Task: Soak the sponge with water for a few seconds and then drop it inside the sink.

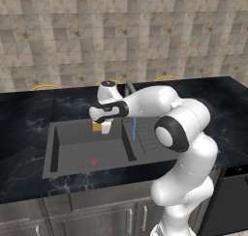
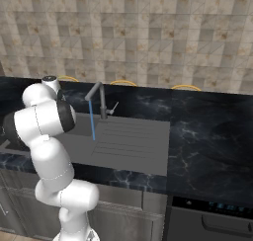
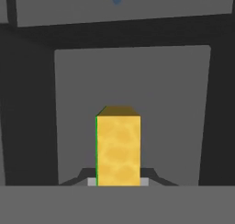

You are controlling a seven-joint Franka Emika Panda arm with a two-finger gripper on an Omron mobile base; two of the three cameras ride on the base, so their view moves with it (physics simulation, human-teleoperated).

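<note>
Fingers [image 1: 105, 127] clenched on the sponge [image 3: 118, 149], an upright yellow block with a thin green face along its 9 o'clock edge. It hangs above the sink [image 1: 72, 155], whose floor carries a small red spot [image 1: 93, 161]. The water [image 1: 134, 129] falls at 12 o'clock of the sponge, apart from it, onto the ribbed drainboard [image 2: 126, 141] set in the black desk [image 2: 212, 136].

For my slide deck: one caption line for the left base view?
Gripper holds the sponge above the sink, left of the water.
</note>
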